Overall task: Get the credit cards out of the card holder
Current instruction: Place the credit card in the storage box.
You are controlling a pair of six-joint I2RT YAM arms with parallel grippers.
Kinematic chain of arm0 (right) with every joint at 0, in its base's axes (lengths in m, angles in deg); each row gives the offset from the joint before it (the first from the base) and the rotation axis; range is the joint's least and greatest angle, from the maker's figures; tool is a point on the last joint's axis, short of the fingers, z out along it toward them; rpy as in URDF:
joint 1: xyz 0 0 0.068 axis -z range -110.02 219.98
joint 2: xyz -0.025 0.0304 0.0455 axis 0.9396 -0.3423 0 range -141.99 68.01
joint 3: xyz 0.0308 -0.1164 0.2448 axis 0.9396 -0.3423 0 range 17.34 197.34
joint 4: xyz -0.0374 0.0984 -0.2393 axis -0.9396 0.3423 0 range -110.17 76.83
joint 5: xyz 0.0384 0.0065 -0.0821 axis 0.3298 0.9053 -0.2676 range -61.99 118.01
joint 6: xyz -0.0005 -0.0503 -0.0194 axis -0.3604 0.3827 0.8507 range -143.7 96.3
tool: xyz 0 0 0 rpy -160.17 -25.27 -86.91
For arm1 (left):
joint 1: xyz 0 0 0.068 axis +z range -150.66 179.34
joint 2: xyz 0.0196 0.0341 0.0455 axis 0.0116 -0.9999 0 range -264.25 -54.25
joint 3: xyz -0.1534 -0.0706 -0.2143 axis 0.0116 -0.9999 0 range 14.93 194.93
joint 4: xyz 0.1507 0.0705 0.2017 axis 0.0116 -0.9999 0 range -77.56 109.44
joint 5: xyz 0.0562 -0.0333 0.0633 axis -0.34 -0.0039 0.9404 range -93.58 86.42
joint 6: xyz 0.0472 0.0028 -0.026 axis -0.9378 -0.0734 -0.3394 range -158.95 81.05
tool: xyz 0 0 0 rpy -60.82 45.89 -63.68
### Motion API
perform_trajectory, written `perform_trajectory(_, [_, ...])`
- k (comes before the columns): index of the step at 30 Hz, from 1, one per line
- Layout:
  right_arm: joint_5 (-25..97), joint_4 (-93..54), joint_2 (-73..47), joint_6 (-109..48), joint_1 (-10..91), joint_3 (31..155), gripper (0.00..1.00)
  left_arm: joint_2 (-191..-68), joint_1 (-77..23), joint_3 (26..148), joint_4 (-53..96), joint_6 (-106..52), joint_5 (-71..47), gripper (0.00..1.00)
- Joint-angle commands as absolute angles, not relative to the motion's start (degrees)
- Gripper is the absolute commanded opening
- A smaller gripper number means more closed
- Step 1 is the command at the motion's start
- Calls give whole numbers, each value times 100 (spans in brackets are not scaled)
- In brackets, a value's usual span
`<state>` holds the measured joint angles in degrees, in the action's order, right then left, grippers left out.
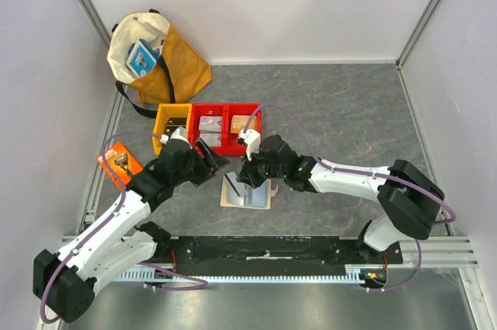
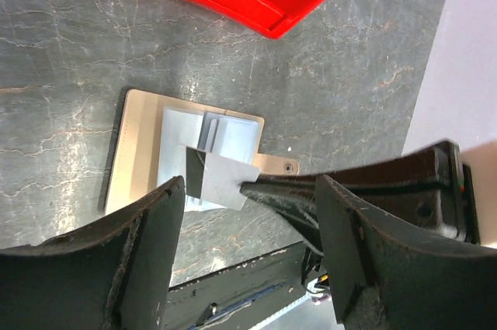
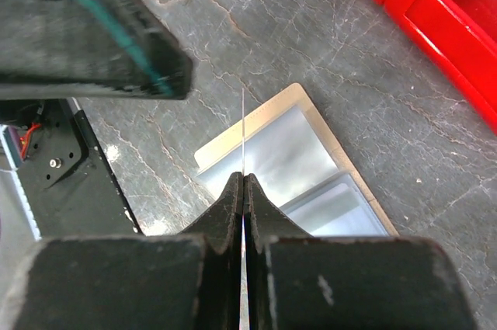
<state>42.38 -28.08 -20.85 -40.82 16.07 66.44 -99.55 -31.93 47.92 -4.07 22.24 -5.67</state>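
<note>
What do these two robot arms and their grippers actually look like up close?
Both the left arm and right arm have smooth white shell links joined by chunky black joints. A thin purple cable loops along each. The left gripper and right gripper have matte black, wedge-shaped fingers, with a small white block on each wrist.

**Top external:** fixed camera above and behind the arm bases, looking steeply down on the whole bench (image 1: 349,112).
**Left wrist:** close, looking down past the left pincer (image 2: 250,181).
**Right wrist:** closer, sighting along the right pincer (image 3: 243,178).
All three share the card holder (image 1: 245,199). Both wrist views share the grey credit card (image 2: 225,178), one broadside, one edge-on.
</note>
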Motion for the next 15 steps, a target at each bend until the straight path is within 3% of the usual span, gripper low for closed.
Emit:
perform_trajectory(1, [3523, -2764, -1751, -3496, 1348, 6655, 0, -10521, -3195, 5385, -736, 2538, -727, 73])
perform_trajectory(15, [1748, -2721, -1425, -2713, 451, 6638, 0, -11437, -3204, 5870, -1079, 2714, -1351, 62])
